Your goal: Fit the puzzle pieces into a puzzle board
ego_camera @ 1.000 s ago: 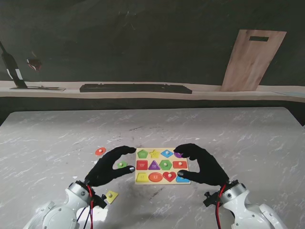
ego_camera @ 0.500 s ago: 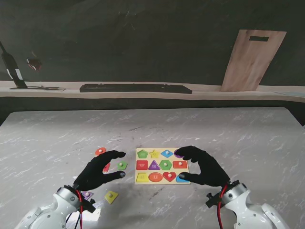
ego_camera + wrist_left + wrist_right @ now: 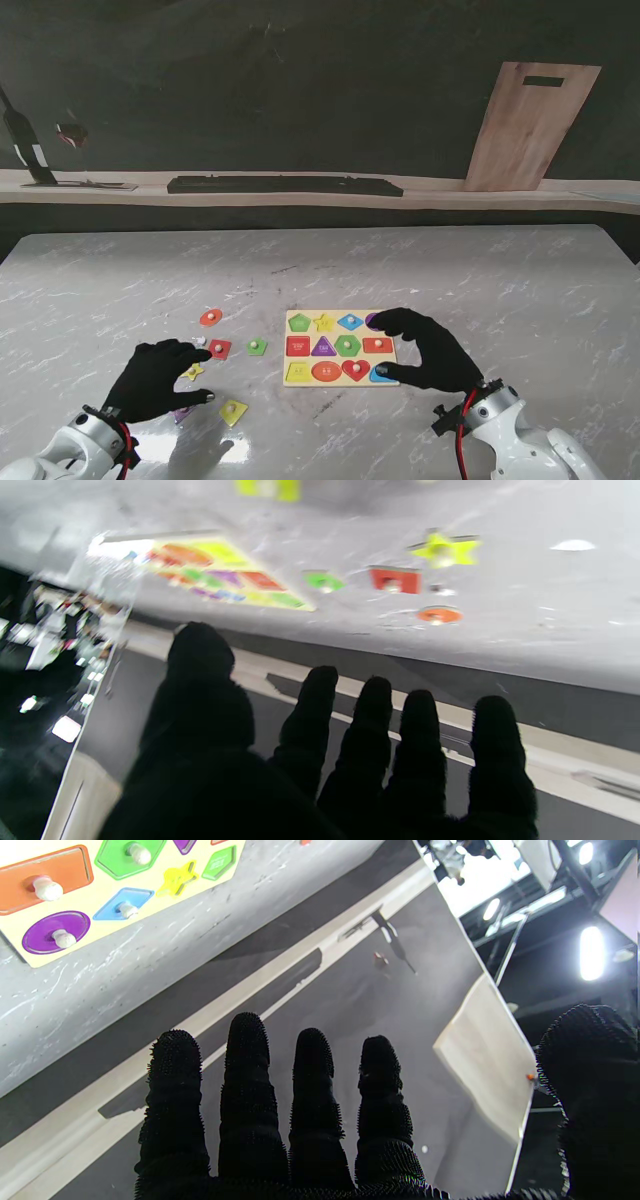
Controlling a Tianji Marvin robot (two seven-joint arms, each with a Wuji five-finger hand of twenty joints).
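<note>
The yellow puzzle board (image 3: 311, 335) lies at the table's middle, about half its slots filled with coloured shapes. Left of it lie loose pieces: an orange circle (image 3: 210, 317), a red square (image 3: 219, 348), a green piece (image 3: 256, 347), a yellow star (image 3: 193, 372) and a yellow piece (image 3: 233, 410). My left hand (image 3: 158, 380) is open and holds nothing, its fingertips by the star; a purple piece (image 3: 181, 412) peeks from under it. My right hand (image 3: 425, 350) is open over the board's right edge, partly covering the purple circle (image 3: 50, 932) and a blue piece (image 3: 382, 374).
A wooden board (image 3: 528, 125) leans on the dark back wall at the far right. A long black bar (image 3: 285, 185) lies on the ledge behind the table. The left wrist view shows the star (image 3: 442, 550), red piece (image 3: 395, 579) and orange circle (image 3: 439, 615).
My left hand has drawn back from the board, leftward and nearer to me, uncovering the red square and yellow star. The right hand has barely moved.
</note>
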